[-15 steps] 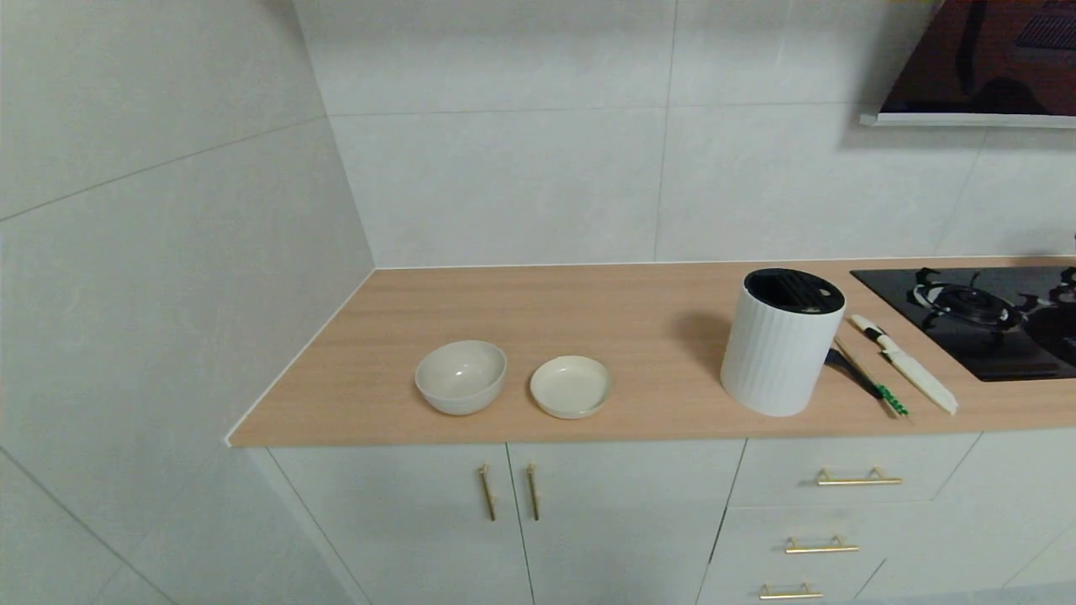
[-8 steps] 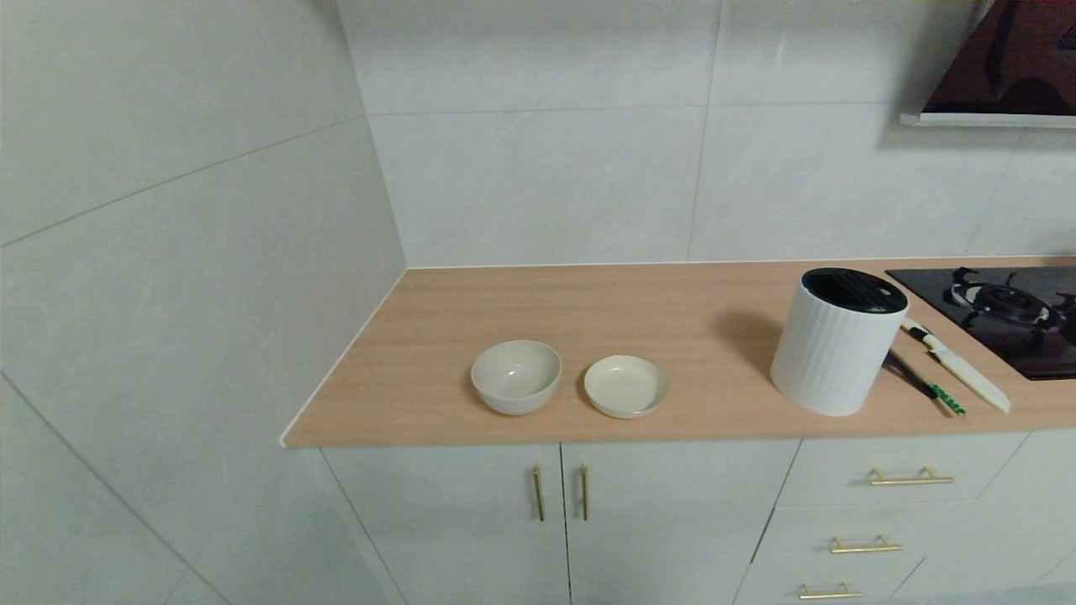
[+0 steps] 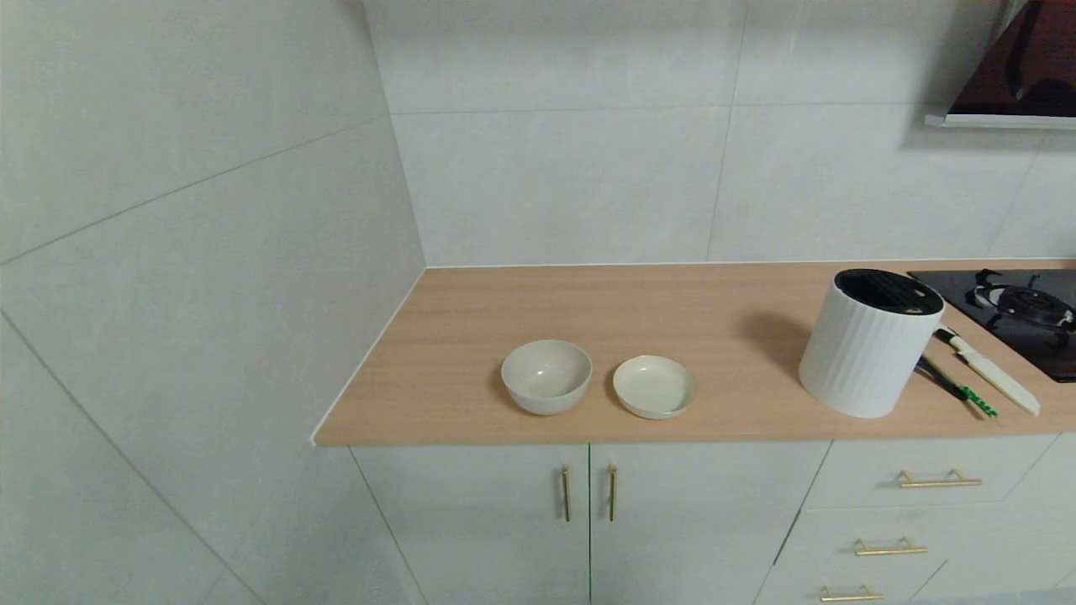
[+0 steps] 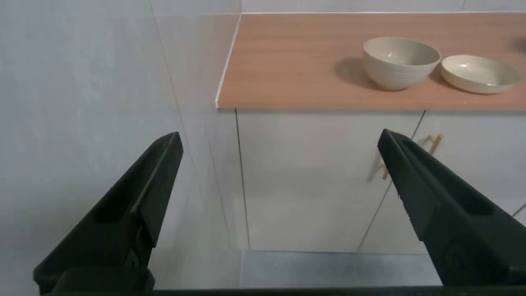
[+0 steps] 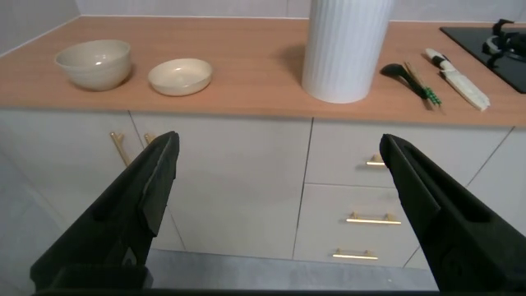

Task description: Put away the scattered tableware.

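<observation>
Plainly, the left claw [image 4: 278,141] and right claw [image 5: 279,141] hung open, short of the counter [image 3: 672,311]. The bowl [image 3: 546,376] and dish [image 3: 655,386] sat near its front edge, where a clumsy approach could knock them off.

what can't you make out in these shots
- Head view: the white ribbed cylindrical holder hides part of the black utensil beside it.
- Head view: the holder's black slotted top is too dark to show its contents.
- Head view: the picture's right edge cuts off the black gas hob.

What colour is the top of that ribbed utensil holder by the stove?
Black top on a white ribbed utensil holder; shows best in the head view.
</observation>
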`<state>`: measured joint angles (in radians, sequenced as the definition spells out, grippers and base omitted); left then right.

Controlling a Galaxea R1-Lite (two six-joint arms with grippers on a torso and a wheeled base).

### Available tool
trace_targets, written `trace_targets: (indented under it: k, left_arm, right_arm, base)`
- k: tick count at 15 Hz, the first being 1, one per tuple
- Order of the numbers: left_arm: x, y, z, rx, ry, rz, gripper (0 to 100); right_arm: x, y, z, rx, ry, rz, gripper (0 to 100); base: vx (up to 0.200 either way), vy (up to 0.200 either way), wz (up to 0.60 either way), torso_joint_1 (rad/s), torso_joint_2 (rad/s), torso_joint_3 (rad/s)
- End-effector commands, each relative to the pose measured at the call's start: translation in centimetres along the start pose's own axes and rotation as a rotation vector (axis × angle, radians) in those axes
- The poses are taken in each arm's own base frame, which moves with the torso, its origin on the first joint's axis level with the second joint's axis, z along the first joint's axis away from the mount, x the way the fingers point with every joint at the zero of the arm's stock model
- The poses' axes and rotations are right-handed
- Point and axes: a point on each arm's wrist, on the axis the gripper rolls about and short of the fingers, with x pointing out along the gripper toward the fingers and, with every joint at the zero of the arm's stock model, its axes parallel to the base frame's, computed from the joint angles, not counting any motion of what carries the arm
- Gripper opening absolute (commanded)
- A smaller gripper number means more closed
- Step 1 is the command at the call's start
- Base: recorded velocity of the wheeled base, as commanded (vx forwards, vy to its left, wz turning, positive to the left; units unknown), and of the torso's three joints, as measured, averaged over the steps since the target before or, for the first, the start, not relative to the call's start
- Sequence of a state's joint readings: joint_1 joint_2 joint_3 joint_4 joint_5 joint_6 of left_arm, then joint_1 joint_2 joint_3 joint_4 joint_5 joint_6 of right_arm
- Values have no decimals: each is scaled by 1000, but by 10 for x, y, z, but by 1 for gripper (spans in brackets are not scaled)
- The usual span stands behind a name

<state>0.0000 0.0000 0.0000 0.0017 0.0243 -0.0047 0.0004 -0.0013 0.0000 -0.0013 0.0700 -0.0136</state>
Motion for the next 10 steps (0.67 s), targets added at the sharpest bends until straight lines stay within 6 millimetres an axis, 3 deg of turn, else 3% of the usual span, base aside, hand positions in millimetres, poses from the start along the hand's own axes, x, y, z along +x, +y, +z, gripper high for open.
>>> trace_targets:
  k: [1, 10]
  left_arm:
    - [0, 0, 0, -1, 0, 0, 100]
    - [0, 0, 0, 0, 0, 0, 100]
  right_arm:
    - [0, 0, 0, 0, 1, 2, 100]
    - [0, 0, 0, 0, 1, 2, 100]
  base:
    - [0, 0, 0, 0, 0, 0]
    - [0, 0, 0, 0, 0, 0]
